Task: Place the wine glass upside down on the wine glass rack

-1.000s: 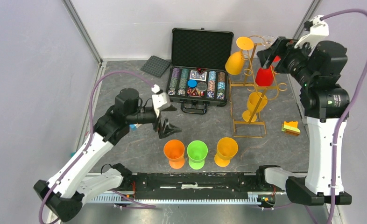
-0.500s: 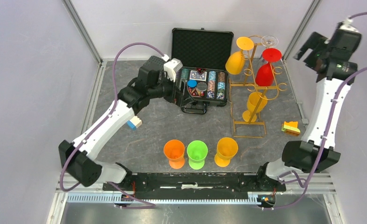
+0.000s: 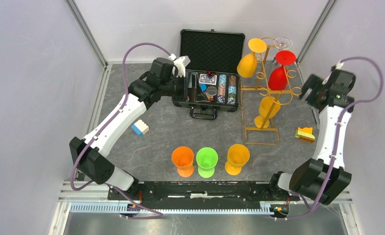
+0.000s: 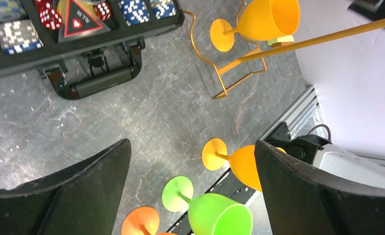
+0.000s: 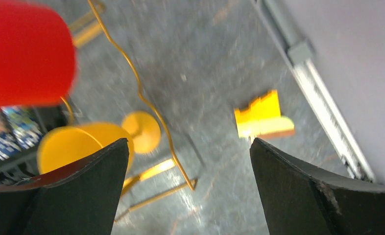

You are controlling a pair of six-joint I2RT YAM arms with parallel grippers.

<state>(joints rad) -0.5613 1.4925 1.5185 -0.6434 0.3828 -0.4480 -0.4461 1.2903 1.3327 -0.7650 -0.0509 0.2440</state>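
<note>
Wine glass (image 3: 277, 79) left of right pincer (image 5: 189, 144)

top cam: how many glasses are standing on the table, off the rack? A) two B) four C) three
C: an orange glass, a green glass and a yellow glass stand upright, side by side in one row.
</note>
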